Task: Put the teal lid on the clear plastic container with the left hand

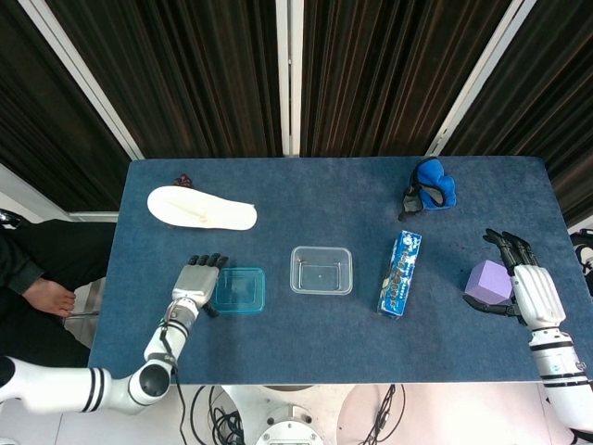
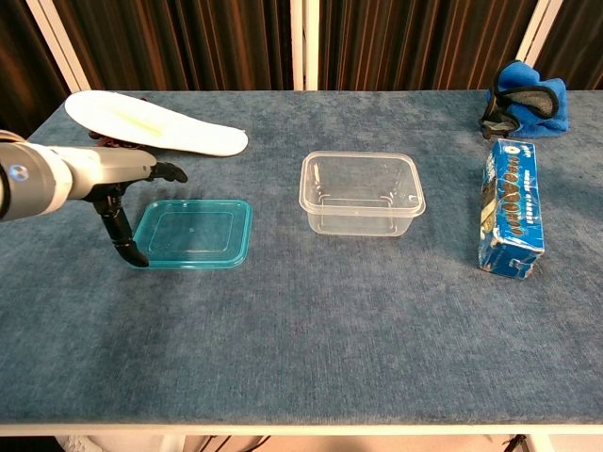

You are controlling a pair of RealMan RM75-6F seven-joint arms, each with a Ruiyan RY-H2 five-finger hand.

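Head view has my left hand point(image 1: 195, 283) sitting in the lower left of the frame, right up against the left edge of the teal lid point(image 1: 237, 289). Fingers are stretched out toward the top of the frame and it isn't holding anything, just loose and spread. From the chest view that same hand point(image 2: 118, 188) comes in from the left side, fingers pointing right above the lid's far-left corner, thumb angled down so its tip lands at the lid's point(image 2: 194, 233) left corner. Can't really tell if the thumb is actually touching the rim or only the table beside it.

Lid is lying flat on the blue table point(image 1: 315, 329), left of centre. The clear container point(image 1: 321, 270) is just to its right with a small gap between them, upright, open top, nothing inside.

My right hand point(image 1: 530, 289) is way over at the right edge of the frame, next to a purple block point(image 1: 488, 282), fingers pointing up the frame. It's right against the block, but I can't tell whether it's gripping it or just resting beside it.

Other stuff: a blue box point(image 1: 399, 273) lying right of the container, a blue pouch point(image 1: 431, 184) in the upper right, and a white shoe insole point(image 1: 200, 208) in the upper left.
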